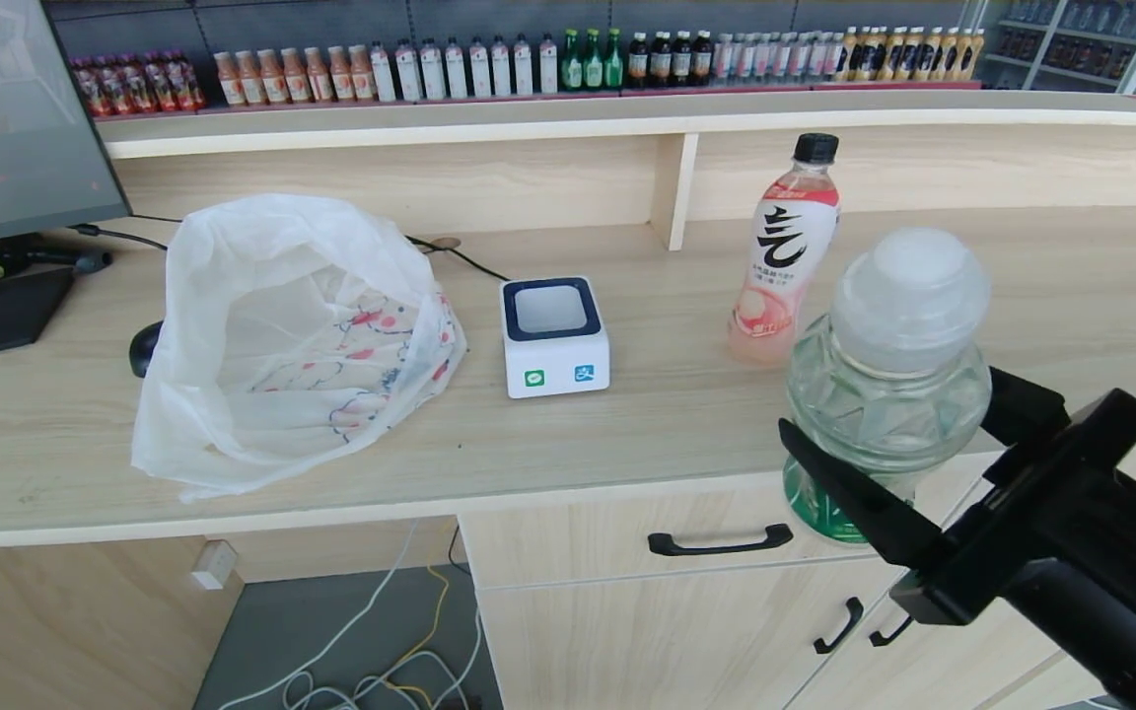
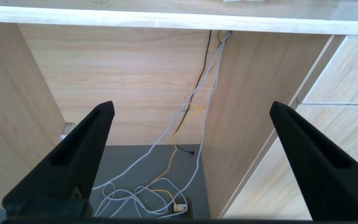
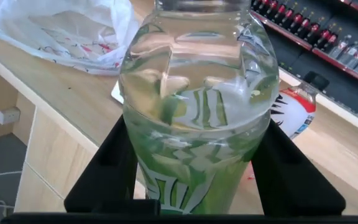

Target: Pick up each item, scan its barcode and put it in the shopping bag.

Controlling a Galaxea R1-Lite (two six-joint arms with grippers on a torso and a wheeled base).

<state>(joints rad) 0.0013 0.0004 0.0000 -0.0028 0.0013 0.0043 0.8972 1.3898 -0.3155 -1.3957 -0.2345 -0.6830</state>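
gripping clear bottle (image 1: 888, 375) in right end effector (image 1: 908, 468) above counter (image 1: 627, 424)

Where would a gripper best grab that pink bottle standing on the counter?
The pink bottle stands upright, so probably around its straight, round middle, approached level from the front: the shelf wall blocks the back, and the neck narrows.

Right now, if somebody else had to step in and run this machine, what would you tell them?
Right gripper: shut on the clear bottle, held up at the counter's front edge, right of the scanner.
Left gripper: open, empty, out in front of the counter.
Pink bottle: upright on the counter, beyond the clear bottle.
Bag: open, left of the scanner; contents unclear.
Done: clear bottle picked up.
To do: scan it, bag it, then the pink bottle.
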